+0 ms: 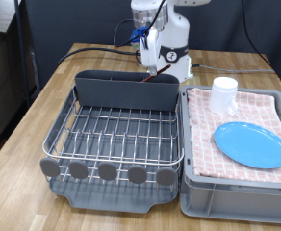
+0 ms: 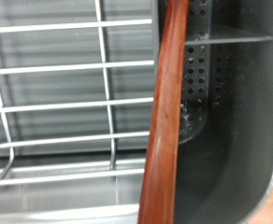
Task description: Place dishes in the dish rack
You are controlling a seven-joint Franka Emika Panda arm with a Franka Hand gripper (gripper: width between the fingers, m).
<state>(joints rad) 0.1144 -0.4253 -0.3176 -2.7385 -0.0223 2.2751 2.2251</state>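
My gripper point(image 1: 162, 69) hangs just above the tall grey compartment point(image 1: 126, 89) at the back of the dish rack point(image 1: 112, 135). It is open near the brown wooden spoon point(image 2: 165, 121), whose handle runs down into the compartment point(image 2: 235, 121) beside the silver wire grid point(image 2: 62, 103). My fingers do not show in the wrist view. The white mug point(image 1: 224, 94) and the round light-blue plate point(image 1: 251, 144) sit on the red-checked cloth point(image 1: 275, 106) in the grey crate point(image 1: 237, 197), at the exterior view's right.
Round grey discs point(image 1: 107, 171) line the rack's near edge. The rack and crate stand side by side on a wooden table point(image 1: 25, 125). Cables point(image 1: 102, 50) trail across the table behind the rack.
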